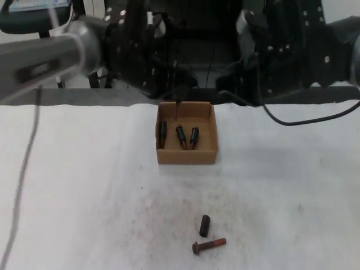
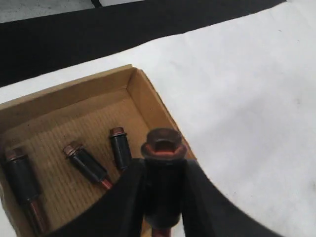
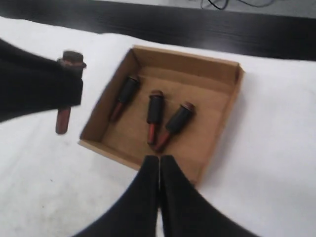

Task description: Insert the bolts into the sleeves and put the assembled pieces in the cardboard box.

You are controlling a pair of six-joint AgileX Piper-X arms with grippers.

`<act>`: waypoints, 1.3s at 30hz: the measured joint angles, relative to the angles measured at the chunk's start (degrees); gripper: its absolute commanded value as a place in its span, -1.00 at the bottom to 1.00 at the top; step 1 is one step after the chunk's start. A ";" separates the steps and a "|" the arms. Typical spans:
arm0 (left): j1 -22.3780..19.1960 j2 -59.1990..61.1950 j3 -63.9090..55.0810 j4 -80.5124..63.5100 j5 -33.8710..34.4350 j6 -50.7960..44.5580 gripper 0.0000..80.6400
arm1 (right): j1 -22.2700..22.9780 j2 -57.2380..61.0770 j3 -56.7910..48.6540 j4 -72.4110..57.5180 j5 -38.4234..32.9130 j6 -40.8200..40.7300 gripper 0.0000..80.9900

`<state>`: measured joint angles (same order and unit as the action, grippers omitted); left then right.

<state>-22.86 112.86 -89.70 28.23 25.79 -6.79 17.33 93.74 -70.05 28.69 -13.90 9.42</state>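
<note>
At the bottom centre of the high view, a loose red-brown flanged bolt (image 1: 208, 244) lies flat on the white cloth-covered bench (image 1: 84, 191). A short black cylindrical sleeve (image 1: 205, 225) lies just above it in the frame, close to it but apart. Higher up, at mid-frame, stands the small open brown cardboard box (image 1: 187, 156). Three assembled pieces (image 1: 181, 136), each a black sleeve with a reddish bolt through it, lie side by side on the box floor.

The left pincer (image 2: 163, 170) pinches a fourth bolt-and-sleeve piece (image 2: 163, 148) between its black fingers (image 2: 128, 197). The fingers press on the black sleeve from both sides. The piece stands upright, with the hexagonal bolt head above the fingertips and the reddish shank showing below them. It hangs off the bench close to the box rim; whether it is over the inside or just outside a side wall cannot be told.

The right pincer (image 3: 159, 163) has its two dark fingers pressed together on nothing, and it hangs above the box's side wall.
</note>
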 measured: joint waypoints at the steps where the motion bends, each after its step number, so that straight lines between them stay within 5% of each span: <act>1: 0.00 2.09 -2.04 1.11 -0.59 0.16 -1.00 | -0.70 0.00 0.00 1.06 0.00 0.00 -0.98; 16: 0.00 17.35 -16.54 12.33 -5.20 1.15 -0.99 | -3.61 -2.44 0.00 6.07 0.23 -1.89 -0.98; 18: 0.00 17.37 -16.84 12.55 -5.34 3.29 -0.85 | -3.61 -2.54 0.00 6.04 0.23 -2.19 -0.98; 23: 0.00 17.37 -17.86 13.18 -5.42 6.03 -0.04 | -3.61 -2.54 0.00 6.04 0.23 -2.59 -0.98; 25: 0.00 17.37 -18.03 13.43 -5.42 6.00 0.12 | -3.61 -2.54 0.00 6.04 0.23 -2.69 -0.98; 30: 0.00 17.37 -19.54 15.35 -4.12 2.98 -0.03 | -3.61 -2.54 0.00 6.04 0.23 -2.70 -0.98; 37: 0.00 16.20 -21.46 15.89 3.16 -1.46 -1.00 | -3.73 -2.54 0.00 7.07 0.23 -2.85 -0.98; 39: 0.00 14.42 -21.43 16.67 4.07 -0.57 -1.00 | -3.69 -2.54 0.00 7.97 0.23 -3.38 -0.98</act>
<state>-22.86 127.28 -111.13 44.89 29.86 -7.37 13.64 91.20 -70.05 36.66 -13.68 6.04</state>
